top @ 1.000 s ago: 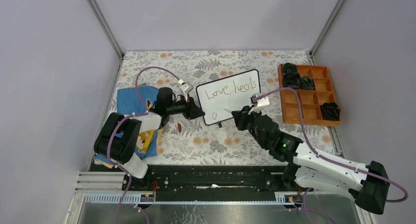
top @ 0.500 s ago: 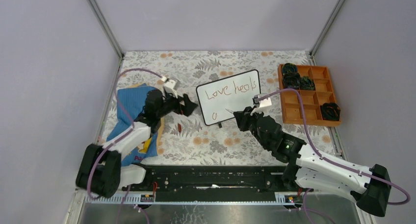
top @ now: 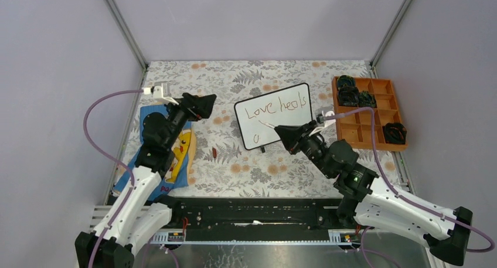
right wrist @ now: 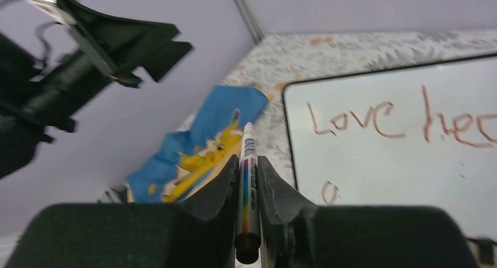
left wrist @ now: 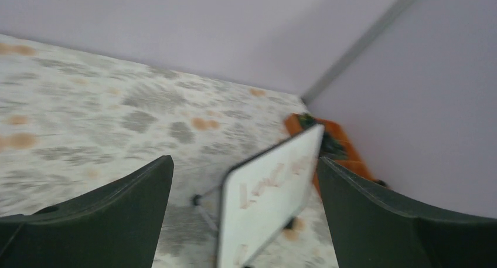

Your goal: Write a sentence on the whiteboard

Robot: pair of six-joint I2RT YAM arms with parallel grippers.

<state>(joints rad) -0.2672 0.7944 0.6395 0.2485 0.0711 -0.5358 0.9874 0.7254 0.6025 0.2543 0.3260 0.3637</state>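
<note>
Red-brown handwritten words (top: pixel 275 107) look unfinished, and the slim white marker (right wrist: pixel 247 180) clamped in your right jaws could topple the propped-up black-framed whiteboard (top: pixel 282 129), your left jaws gaping empty well apart.

A robotics lab cell is indicated: plain lilac panels (top: pixel 264 21) are framed by aluminium struts (top: pixel 123 27), and a floral-clothed table (top: pixel 252 174) is enclosed.

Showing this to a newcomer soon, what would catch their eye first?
The whiteboard mid-table, red-brown writing reading "Love heals" with a lone letter below. The right gripper pinches a marker close to it; the left gripper hangs open to its left.
</note>
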